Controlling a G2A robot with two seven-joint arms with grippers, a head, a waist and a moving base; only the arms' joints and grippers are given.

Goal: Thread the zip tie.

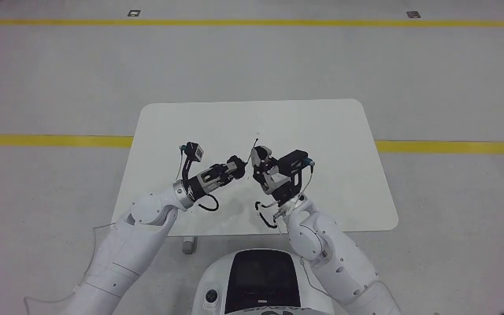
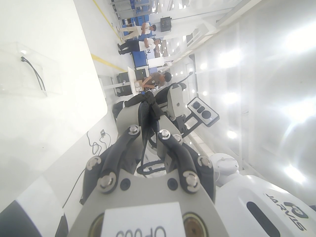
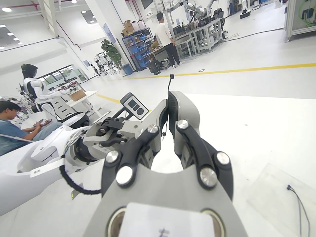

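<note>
Your left gripper (image 1: 239, 164) hangs above the near half of the table (image 1: 339, 126) with its fingers drawn together, close beside the tie. You cannot tell from these views whether any strap lies between them. Just to its right the zip tie (image 3: 169, 86) stands nearly upright, its head above the fingertips and a thin length of tail showing below them. Your right gripper (image 3: 168, 101) is pinched tight on that strap, a little under the head. To my eye the risk is the head: the strap could twist in the pads, and the tail would then miss the slot. Pull too hard from the left and the strap may buckle or slip free and drop.
</note>
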